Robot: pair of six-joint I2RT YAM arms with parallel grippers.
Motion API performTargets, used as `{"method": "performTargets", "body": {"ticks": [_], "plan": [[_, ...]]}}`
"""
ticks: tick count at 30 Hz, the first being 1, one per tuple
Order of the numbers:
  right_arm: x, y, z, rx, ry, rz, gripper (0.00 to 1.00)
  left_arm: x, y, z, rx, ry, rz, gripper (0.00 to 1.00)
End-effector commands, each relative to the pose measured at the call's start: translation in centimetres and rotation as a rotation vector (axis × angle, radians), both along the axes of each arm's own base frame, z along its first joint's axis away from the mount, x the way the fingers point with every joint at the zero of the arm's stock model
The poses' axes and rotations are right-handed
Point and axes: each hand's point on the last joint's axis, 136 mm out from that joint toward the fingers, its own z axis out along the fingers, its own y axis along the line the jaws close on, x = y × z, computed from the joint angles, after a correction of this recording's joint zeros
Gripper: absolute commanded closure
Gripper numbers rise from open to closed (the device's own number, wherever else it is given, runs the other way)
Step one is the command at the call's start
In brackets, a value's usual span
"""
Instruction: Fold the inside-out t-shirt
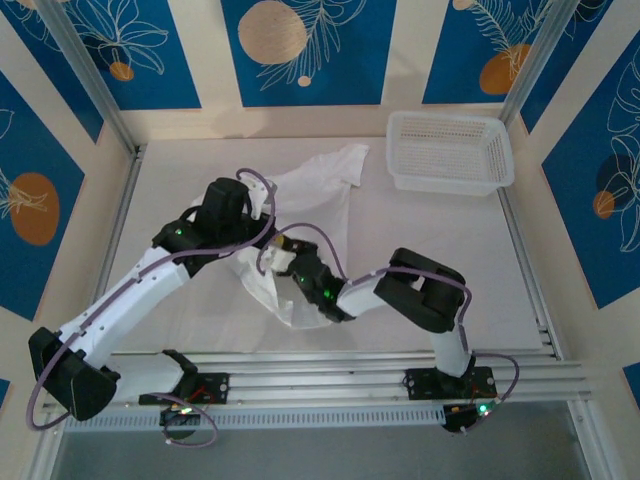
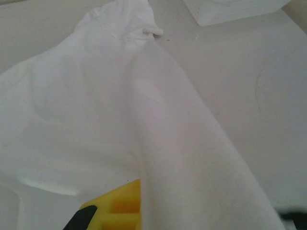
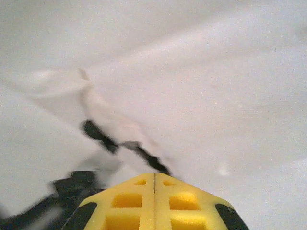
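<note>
Looks down on a white table [image 1: 420, 250] walled by blue panels [image 1: 300, 50] printed with white leaves and orange discs; finds the inside-out t-shirt [image 1: 320, 185] crumpled near the table's middle, a plain white heap running from a sleeve end at 12 o'clock down to a bunched lobe at 6 o'clock, between the two arms; places a white plastic mesh basket [image 1: 450, 150] at 1 o'clock, upright and well apart from the shirt. Follows the left arm [image 1: 130, 290] in from 7 o'clock to the shirt's 9 o'clock edge; follows the right arm [image 1: 430, 290] in from 5 o'clock, elbow bent, wrist lying over the shirt's lower lobe.

From the left wrist: shows the left gripper [image 2: 141, 191] closed, one yellow finger pad [image 2: 117, 208] bare at 6 o'clock, the other buried under cloth; grips a fold of the shirt, which climbs away from the jaws as a broad soft ridge toward 11 o'clock; catches a corner of the basket at 1 o'clock, on bare table.

From the right wrist: shows the right gripper [image 3: 154, 177] closed completely, two yellow pads [image 3: 124, 201] pressed together along a thin seam at 6 o'clock; sets their tips against white cloth; cannot tell whether any cloth is pinched between them; catches blurred dark shapes [image 3: 100, 136] toward 8 o'clock, too smeared to name.
</note>
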Motion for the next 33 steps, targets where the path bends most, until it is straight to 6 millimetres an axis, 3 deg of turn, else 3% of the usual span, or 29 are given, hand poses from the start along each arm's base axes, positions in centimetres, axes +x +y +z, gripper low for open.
{"method": "performTargets", "body": {"ticks": [1,3,6,10,14,19,22,24,26,30,33], "plan": [[5.4,-3.0,5.1,0.112,-0.035,-0.113,1.00,-1.7,-2.2,2.4,-0.142,0.061,-0.114,1.00],[8.3,-5.8,4.8,0.173,0.049,-0.212,1.00,-2.9,-4.4,4.8,-0.273,0.091,-0.219,1.00],[8.8,-7.3,5.2,0.206,0.030,-0.247,1.00,-2.9,-6.0,7.9,-0.393,0.151,-0.232,0.94],[6.0,-4.8,4.2,0.166,-0.014,-0.193,1.00,-1.3,-6.8,9.9,-0.418,0.203,-0.175,0.95],[1.2,-1.4,4.5,0.170,-0.058,-0.070,1.00,0.4,-6.7,11.0,-0.407,0.168,-0.119,0.96],[0.7,-0.9,4.9,0.248,0.080,0.025,1.00,0.3,-7.0,12.6,-0.437,0.135,-0.152,0.96],[1.2,-1.0,2.8,0.359,0.458,0.104,1.00,0.0,-7.3,13.8,-0.464,0.123,-0.173,0.97],[2.3,-1.5,0.6,0.434,0.654,0.037,1.00,-0.1,-7.4,15.1,-0.494,0.108,-0.184,0.97],[2.4,-1.3,-1.6,0.408,0.683,-0.026,1.00,-0.1,-7.5,16.3,-0.520,0.091,-0.187,0.98],[0.5,-0.2,-5.9,0.381,0.801,-0.094,1.00,0.4,-7.6,18.2,-0.544,0.062,-0.177,0.98],[-1.0,-0.1,-7.5,0.444,0.966,-0.112,1.00,0.8,-7.6,19.0,-0.548,0.047,-0.171,0.99]]}}
